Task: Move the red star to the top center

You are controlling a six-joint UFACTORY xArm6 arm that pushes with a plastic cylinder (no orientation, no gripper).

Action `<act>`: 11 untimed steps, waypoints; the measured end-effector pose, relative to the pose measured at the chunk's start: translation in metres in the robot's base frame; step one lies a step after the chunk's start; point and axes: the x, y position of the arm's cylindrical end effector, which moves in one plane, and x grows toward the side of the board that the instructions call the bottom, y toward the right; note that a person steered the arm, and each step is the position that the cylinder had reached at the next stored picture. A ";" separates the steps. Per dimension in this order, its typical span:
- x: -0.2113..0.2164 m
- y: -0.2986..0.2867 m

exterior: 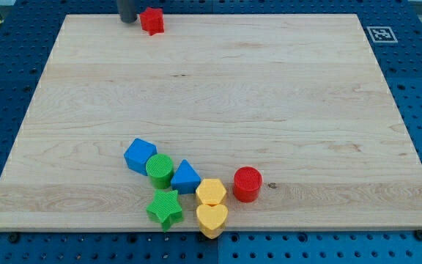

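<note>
Resting just left of the red star (152, 20), my tip (128, 20) has no fingers; no containers show.

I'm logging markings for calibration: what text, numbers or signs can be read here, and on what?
No readable words or numbers.
One sign: a black-and-white square fiducial marker on the blue surface, just right of the wooden board's top right corner; its pattern is too small to decode.

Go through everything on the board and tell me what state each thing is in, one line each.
my tip: on the board at the view's top, just left of the red star
red star: near top edge, left of centre
blue block: touching green cylinder
blue triangle: beside green cylinder
green star: flat, bottom cluster
yellow hexagon: against yellow heart
red cylinder: upright, apart
</note>
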 end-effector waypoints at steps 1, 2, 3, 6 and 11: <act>0.008 -0.011; 0.021 -0.012; 0.030 -0.012; 0.034 0.005; 0.006 0.043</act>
